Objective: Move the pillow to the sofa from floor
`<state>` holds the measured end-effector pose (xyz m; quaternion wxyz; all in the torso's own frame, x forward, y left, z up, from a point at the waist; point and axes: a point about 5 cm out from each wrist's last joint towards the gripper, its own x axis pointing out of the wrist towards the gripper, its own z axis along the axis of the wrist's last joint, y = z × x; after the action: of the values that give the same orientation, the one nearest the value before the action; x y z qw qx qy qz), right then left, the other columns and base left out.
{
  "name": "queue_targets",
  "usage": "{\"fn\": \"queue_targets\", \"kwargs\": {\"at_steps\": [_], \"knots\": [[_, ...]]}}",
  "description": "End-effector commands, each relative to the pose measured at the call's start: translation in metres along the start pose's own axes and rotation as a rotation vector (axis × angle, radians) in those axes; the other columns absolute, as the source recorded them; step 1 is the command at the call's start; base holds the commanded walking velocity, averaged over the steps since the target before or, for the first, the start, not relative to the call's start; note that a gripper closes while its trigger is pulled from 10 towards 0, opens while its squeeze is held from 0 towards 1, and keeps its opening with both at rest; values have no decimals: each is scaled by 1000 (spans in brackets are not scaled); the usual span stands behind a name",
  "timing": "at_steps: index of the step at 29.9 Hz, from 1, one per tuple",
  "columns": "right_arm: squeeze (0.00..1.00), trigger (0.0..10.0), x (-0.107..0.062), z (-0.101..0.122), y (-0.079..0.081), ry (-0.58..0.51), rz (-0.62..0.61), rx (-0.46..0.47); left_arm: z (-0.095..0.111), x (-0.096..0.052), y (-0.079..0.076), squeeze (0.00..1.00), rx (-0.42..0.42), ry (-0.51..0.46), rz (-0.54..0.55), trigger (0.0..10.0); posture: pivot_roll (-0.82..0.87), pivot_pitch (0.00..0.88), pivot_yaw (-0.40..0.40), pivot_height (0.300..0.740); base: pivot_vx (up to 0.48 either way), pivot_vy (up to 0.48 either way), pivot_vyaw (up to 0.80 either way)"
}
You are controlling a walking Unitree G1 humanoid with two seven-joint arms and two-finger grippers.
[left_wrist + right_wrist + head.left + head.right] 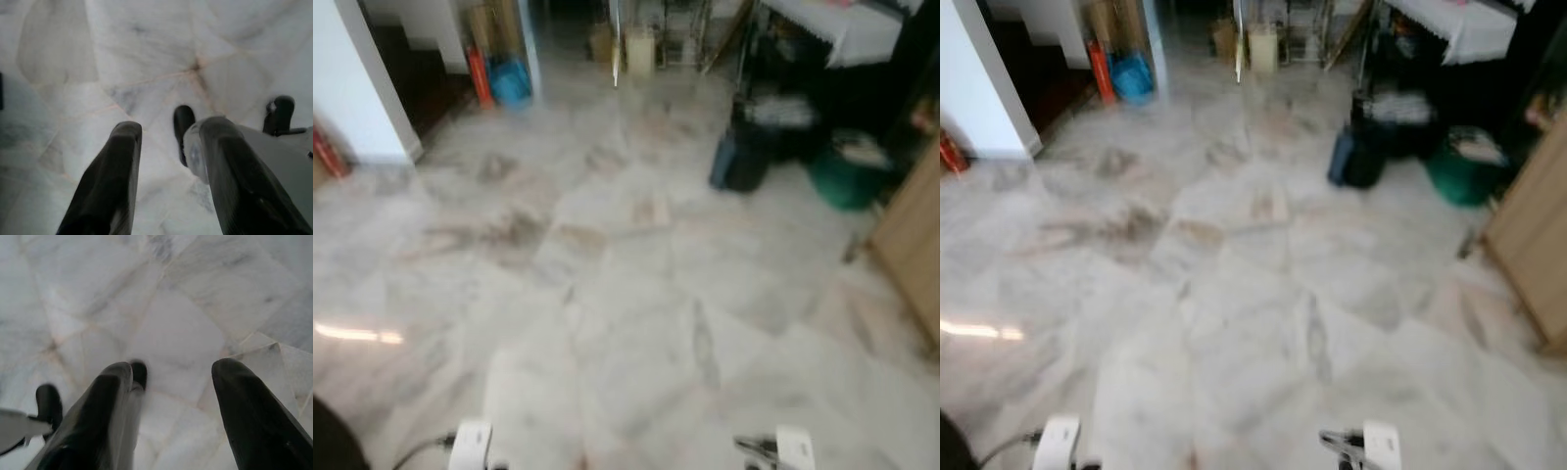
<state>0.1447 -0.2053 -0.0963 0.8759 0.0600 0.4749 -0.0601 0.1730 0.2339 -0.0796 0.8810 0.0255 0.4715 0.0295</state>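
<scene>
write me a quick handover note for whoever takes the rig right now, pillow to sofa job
Left pincer: open, holding nothing, well above the marble floor.
Right pincer: open, holding nothing, also well above the floor.
Pillow and sofa: neither found yet. Ahead are a dark bag, a green tub and a table with a white cloth. The head views are blurred.
Done: nothing.
Left: find the pillow, pick it up, carry it to the sofa.

marble floor (pixel 607 294) pale, grey-veined, blurred | light glare on floor (pixel 357 335) at left | white wall corner (pixel 357 88) upper left | orange cylinder (pixel 480 76) just beside blue bag (pixel 511 83) | dark bag (pixel 741 157) near green tub (pixel 847 181) | white-draped table (pixel 842 29) behind | wooden panel (pixel 911 235) at right
</scene>
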Motion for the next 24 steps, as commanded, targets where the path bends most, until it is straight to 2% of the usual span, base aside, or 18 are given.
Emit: {"fn": "queue_targets", "kwargs": {"at_steps": [1, 8, 10, 16, 18, 22, 24], "knots": [[0, 10000, 2, 9, -2, -15, -3, 4, -5, -1, 0, 0, 3, 15, -4, 10000, 27, 8, -25, 740, -311, 0, 0], [0, 10000, 4, 15, 7, -13, 3, 0, -5, -1, 0, 0, 3, 15, -2, 10000, 28, 8, -24, 740, -313, 0, 0], [0, 10000, 7, 17, 19, -11, 15, -6, -5, -1, 0, 0, 4, 15, -2, 10000, 28, 8, -23, 740, -315, 0, 0], [0, 10000, 9, 21, 37, -12, 35, -11, -5, -1, 0, 0, 5, 16, -2, 10000, 24, 2, -20, 740, -315, 0, 0], [0, 10000, 9, 23, 39, -15, 36, -14, -5, 0, -2, 0, 9, 20, -5, 10000, 20, 0, -16, 740, -315, 0, 0], [0, 10000, 8, 20, 33, -13, 21, -13, -3, 0, -4, 0, 9, 18, -7, 10000, 15, 0, -12, 740, -315, 0, 0], [0, 10000, 10, 29, 30, -30, 11, -10, 1, 1, -6, 0, 15, 9, -5, 10000, 12, 0, -12, 740, -319, 0, 0]]}}
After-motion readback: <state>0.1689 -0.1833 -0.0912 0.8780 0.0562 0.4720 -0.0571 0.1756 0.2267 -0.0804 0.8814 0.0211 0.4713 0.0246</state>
